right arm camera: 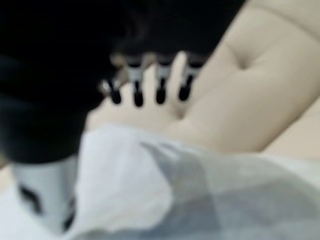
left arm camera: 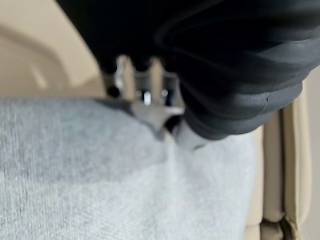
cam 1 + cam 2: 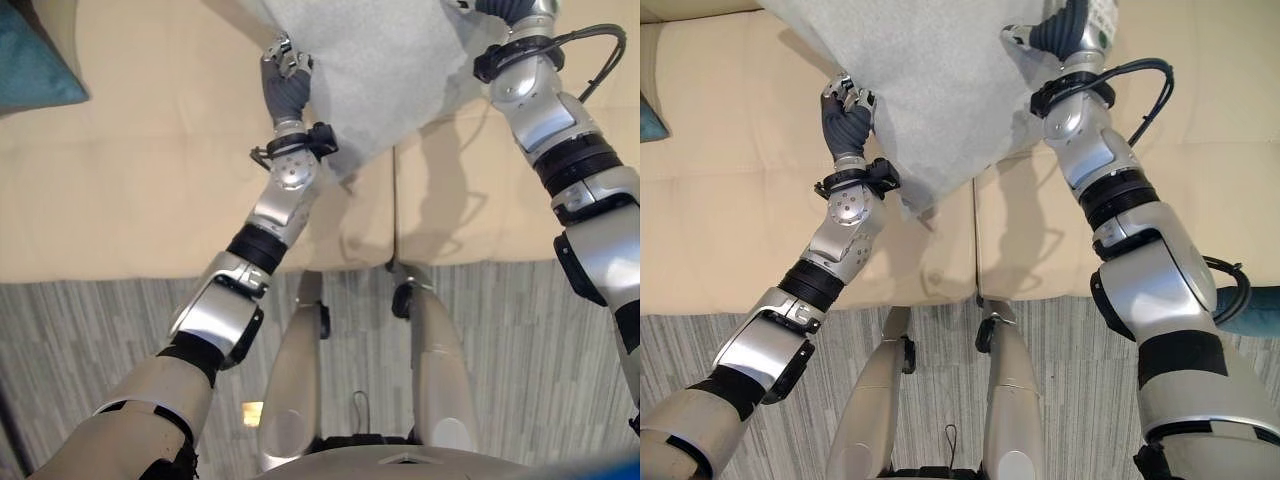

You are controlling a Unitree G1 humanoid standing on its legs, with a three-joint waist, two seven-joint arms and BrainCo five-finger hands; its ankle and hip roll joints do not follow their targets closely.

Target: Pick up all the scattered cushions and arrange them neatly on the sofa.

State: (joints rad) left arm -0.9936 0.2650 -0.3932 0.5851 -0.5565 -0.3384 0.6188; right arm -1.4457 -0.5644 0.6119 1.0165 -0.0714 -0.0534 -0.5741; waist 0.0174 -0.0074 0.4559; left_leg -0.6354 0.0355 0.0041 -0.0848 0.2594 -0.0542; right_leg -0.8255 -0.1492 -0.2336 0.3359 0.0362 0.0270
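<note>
Nearest the camera, grey floor fills the lower frame; the sofa's front edge crosses the middle of the frame, with a vertical seam between two beige seat sections just right of centre in the left eye view.

Left hand: upper left-centre of frame, at the left edge of the grey cushion. The left wrist view shows its fingers bent down onto the cloth beyond the dark cover, so it is judged clamped on the cushion edge, though the contact is partly masked by the cover.

Right hand: top of frame, right of centre, at the cushion's right edge. In the right wrist view its fingers stand fairly straight beyond the cloth against the beige sofa, with the thumb near the fabric. It is not pinching the cushion.

Governing relation: the cushion hangs between the two hands over the seat, its lower corner pointing down toward the seam, its span running left to right across the upper frame. The backrest lies farther on, beyond the hands; placement there looks to be the step in hand.

Cut off: the cushion's upper part leaves the top of the frame. A teal cushion at the upper left edge is partly out of frame.
</note>
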